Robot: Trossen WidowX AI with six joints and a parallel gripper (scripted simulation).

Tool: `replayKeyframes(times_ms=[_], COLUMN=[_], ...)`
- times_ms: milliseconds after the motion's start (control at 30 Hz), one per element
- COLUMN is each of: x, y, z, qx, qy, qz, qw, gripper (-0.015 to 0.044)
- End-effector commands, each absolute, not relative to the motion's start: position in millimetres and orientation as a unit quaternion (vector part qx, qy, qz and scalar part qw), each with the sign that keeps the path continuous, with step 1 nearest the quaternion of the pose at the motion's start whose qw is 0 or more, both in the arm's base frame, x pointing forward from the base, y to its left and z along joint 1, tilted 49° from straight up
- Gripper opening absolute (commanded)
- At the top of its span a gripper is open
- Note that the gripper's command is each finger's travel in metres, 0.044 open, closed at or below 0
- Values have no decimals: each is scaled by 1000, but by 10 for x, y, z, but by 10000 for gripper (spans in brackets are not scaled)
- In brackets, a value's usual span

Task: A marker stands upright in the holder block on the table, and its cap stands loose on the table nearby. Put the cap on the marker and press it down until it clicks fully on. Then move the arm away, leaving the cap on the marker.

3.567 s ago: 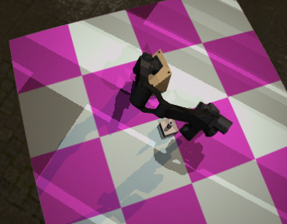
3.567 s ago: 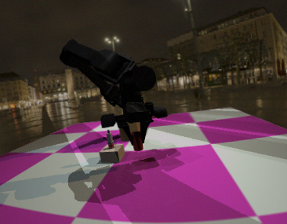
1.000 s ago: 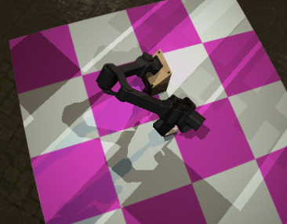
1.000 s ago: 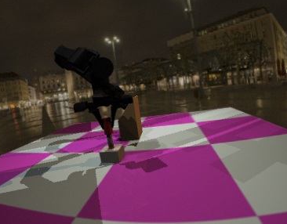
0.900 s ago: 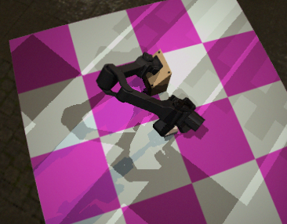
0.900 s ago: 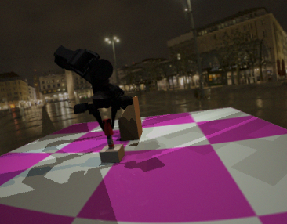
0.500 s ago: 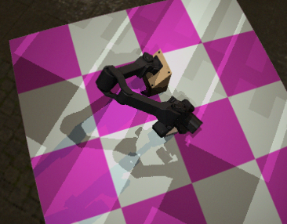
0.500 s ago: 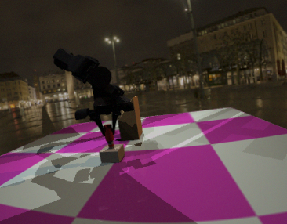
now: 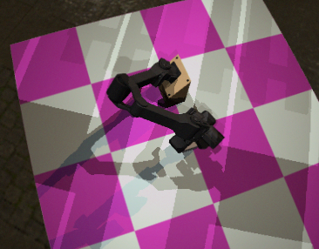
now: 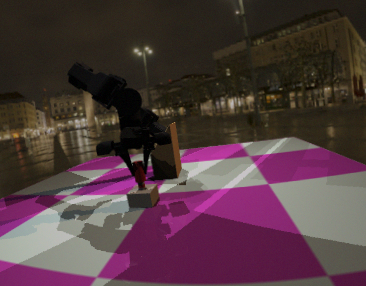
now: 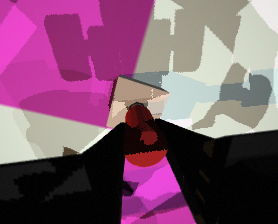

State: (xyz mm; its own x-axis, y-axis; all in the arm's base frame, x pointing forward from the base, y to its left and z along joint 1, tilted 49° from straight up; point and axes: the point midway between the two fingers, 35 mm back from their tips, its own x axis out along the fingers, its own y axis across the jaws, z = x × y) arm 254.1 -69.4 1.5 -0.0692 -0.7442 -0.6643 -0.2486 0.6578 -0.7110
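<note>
The red cap (image 10: 138, 169) (image 11: 145, 157) is between the two black fingers of my gripper (image 10: 139, 171) (image 11: 140, 124), which is shut on it. The cap sits over the top of the upright marker, in line with it. The marker's red lower body (image 10: 141, 185) shows just under the cap, with no grey tip visible between them. Whether the cap is fully seated cannot be told. The marker stands in the pale holder block (image 10: 142, 199) (image 11: 134, 91), low under the fingertips. In the top view the arm hides the cap, the marker and most of the block.
The arm's tan base plate (image 9: 179, 79) (image 10: 176, 152) stands upright behind the holder block in the exterior view. The arm (image 9: 156, 114) reaches from it over the magenta and white checkered table (image 9: 180, 23) (image 10: 227, 235). Arm shadows fall around the block.
</note>
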Motion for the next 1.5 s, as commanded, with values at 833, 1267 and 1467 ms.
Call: replayKeyframes(times_ms=[833, 1267, 1467], x=[2593, 2566, 2566], y=[-129, -189, -189], z=[508, 424, 424], qx=[-354, -238, -238], qy=[700, 646, 646], qz=[-212, -342, -342], qw=[583, 640, 640], gripper=[440, 177, 20])
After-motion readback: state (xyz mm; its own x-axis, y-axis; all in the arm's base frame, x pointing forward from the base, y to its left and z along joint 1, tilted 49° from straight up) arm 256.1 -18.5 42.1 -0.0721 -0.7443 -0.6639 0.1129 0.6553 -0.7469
